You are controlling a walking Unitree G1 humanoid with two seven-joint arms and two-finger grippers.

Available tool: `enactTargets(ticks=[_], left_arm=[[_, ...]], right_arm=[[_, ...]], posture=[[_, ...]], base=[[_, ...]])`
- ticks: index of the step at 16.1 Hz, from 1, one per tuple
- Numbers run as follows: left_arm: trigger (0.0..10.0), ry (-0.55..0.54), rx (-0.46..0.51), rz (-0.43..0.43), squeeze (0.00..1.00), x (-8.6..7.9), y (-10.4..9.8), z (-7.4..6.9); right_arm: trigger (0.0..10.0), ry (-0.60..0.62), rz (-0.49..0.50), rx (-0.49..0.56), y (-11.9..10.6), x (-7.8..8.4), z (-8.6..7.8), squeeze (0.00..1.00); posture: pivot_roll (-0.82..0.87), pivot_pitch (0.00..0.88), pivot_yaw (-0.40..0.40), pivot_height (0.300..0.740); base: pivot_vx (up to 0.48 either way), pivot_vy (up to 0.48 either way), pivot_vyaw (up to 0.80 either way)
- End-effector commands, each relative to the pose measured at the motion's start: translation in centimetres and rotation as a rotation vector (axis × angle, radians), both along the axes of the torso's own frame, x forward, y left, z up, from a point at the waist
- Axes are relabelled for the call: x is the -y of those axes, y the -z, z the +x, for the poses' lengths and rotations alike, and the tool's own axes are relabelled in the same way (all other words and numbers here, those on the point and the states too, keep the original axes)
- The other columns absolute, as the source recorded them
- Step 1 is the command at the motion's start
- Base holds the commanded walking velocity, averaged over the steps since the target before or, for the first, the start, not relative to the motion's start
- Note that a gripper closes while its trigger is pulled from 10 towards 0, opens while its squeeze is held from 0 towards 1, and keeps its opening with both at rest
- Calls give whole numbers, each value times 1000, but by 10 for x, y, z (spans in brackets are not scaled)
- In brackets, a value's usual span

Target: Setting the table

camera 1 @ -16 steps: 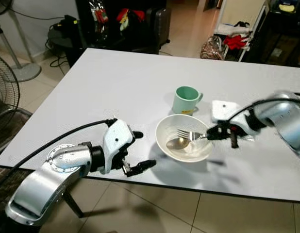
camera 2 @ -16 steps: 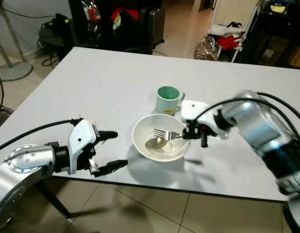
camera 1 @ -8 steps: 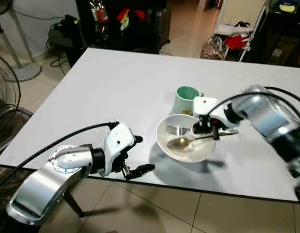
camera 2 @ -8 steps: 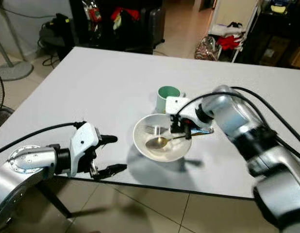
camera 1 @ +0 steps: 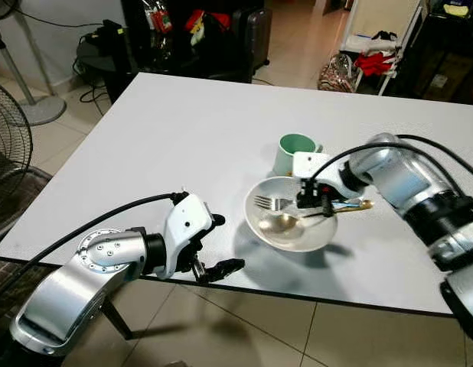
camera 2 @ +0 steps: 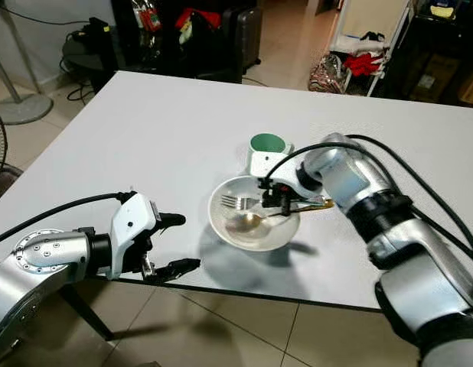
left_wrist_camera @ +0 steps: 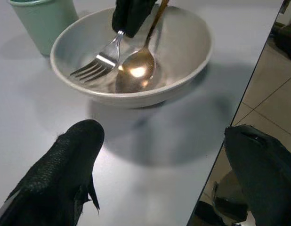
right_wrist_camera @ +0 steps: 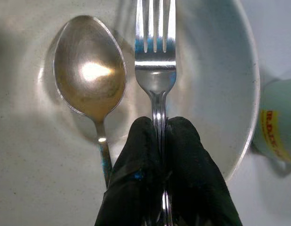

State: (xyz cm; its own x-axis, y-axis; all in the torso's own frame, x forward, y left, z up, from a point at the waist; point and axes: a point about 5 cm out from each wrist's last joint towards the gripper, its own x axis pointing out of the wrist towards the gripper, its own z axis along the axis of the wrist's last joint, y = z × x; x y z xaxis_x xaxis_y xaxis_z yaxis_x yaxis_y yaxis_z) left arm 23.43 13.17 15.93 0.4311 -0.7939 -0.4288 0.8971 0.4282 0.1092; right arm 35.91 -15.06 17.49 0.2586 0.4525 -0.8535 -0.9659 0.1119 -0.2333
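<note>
Our right tool (right_wrist_camera: 162, 141) is clenched on the fork (right_wrist_camera: 156, 56), whose tines now hang over the bowl (camera 1: 256, 222) beside the spoon (right_wrist_camera: 89, 70); a second ago it held the fork farther right, so we judge it is about to let it go in the bowl. Left tool (camera 1: 213, 245) waits released at the table (camera 1: 167, 130) edge. The cup (camera 1: 291, 153) carries a yellow label, unreadable.

Standing fan (camera 1: 8, 115): wire grille, at the robot's left beside the table, on a tiled floor (camera 1: 252, 329). Second fan's pole and round base (camera 1: 34, 107) further back on the left. Dark shelving (camera 1: 190, 34) beyond the far edge, holding red and mixed items; black cables (camera 1: 95, 42) piled alongside. Red cloth (camera 1: 372, 63) on a white rack, far right. Patterned bag (camera 1: 336, 76) on the floor beside that rack.
</note>
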Motion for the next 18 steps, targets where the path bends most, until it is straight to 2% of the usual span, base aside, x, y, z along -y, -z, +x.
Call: enactTargets(ticks=[1,3,4,7,10,11,12,13,14,15,16,17,18], left_arm=[[10000,14,17,-6,341,2,-5,0],[10000,14,20,-8,345,3,-6,0],[10000,14,22,-10,345,3,-6,1],[10000,13,25,-13,341,4,-6,4],[10000,-110,72,29,306,2,1,24],[10000,-190,105,41,302,0,6,34],[10000,-278,121,38,302,-1,13,47],[10000,-290,123,37,302,0,15,49],[10000,-316,120,39,302,2,21,55],[10000,-329,119,43,306,6,26,60],[10000,-328,121,44,302,11,29,65],[10000,-312,119,38,302,17,30,68],[10000,-287,121,37,302,26,31,71]], right_arm=[[10000,9,5,35,-7,0,4,675],[10000,9,8,35,-8,3,4,937],[10000,9,11,37,-10,4,4,1000],[10000,-4,12,45,-16,6,4,1000],[10000,-30,40,99,-38,10,0,1000],[10000,-18,90,118,-49,12,-5,1000],[10000,22,197,129,-60,13,-14,1000],[10000,29,220,129,-62,13,-17,1000],[10000,55,289,113,-62,14,-31,1000],[10000,63,311,103,-59,17,-43,1000],[10000,67,317,98,-55,20,-54,420],[10000,89,329,90,-52,22,-60,0],[10000,116,334,86,-49,26,-65,0]], posture=[[-75,0,-15,740],[-78,0,-12,740],[-79,0,-11,740],[-90,0,-3,740],[-92,0,-4,740],[-90,0,-22,740],[-90,0,-22,740],[-89,0,-32,740],[-108,0,-21,740],[-116,0,-14,740],[-128,0,-4,740],[-132,0,2,740],[-132,0,2,740]], base=[[0,0,0],[0,0,0],[0,0,0],[0,0,0],[0,0,0],[0,0,0],[0,0,0],[0,0,0],[0,0,0],[0,0,0],[0,0,0],[0,0,0],[0,0,0]])
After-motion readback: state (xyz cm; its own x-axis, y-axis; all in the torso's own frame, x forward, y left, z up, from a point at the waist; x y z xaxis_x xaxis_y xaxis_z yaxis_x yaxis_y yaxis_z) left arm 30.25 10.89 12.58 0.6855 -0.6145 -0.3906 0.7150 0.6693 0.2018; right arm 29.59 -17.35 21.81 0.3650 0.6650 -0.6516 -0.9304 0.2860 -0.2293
